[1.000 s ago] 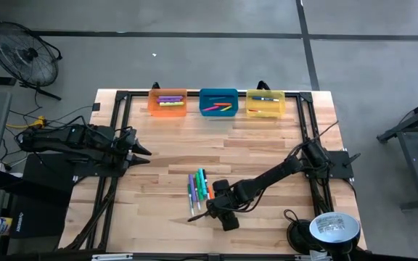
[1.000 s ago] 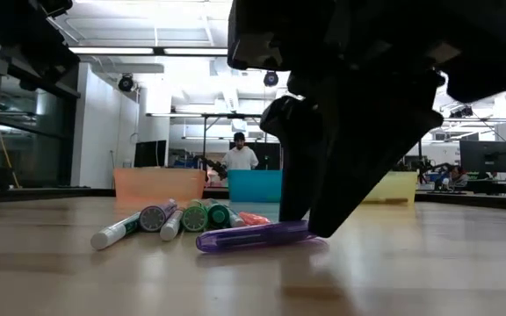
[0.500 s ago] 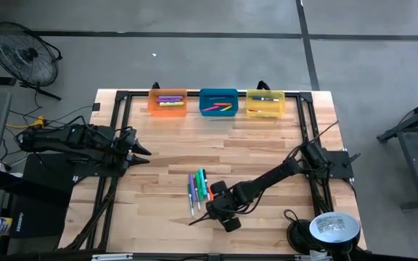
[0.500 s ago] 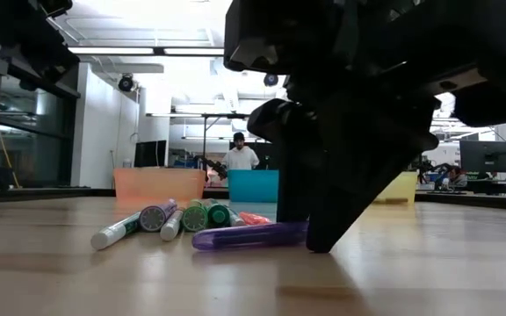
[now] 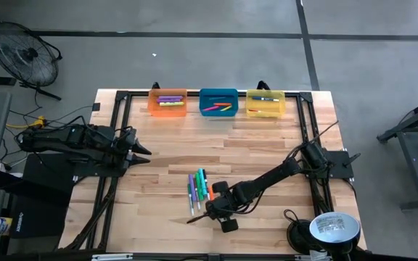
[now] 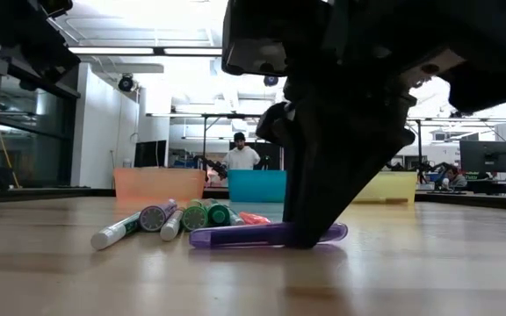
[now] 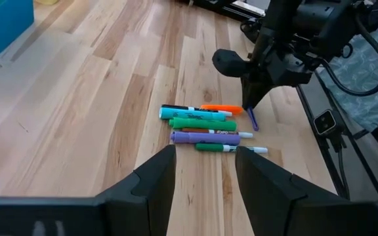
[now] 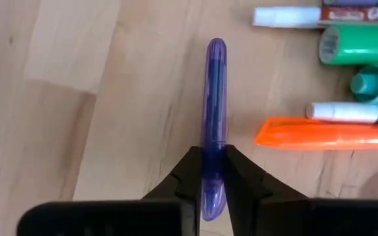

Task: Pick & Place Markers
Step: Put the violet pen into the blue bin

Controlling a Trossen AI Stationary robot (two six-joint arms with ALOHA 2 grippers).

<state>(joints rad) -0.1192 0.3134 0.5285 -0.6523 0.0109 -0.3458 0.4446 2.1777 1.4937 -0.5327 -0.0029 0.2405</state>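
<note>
The step in hand is the grasp: the right claw (image 8: 207,172) pinches a purple marker (image 8: 214,118) lying flat on the desk (image 5: 267,145), just beside the cluster of loose markers (image 5: 199,187). Next, I judge, comes a straight lift, then a carry to the orange bin (image 5: 167,103), well apart from that cluster. The left claw (image 5: 142,152) waits spread, away from the cluster.

Surface (image 5: 267,156): pale wood planks showing matt grain. Purple marker (image 8: 214,118): glossy translucent plastic. Bins (image 5: 218,102): translucent plastic. Fingers (image 8: 241,180): looking matt black.
</note>
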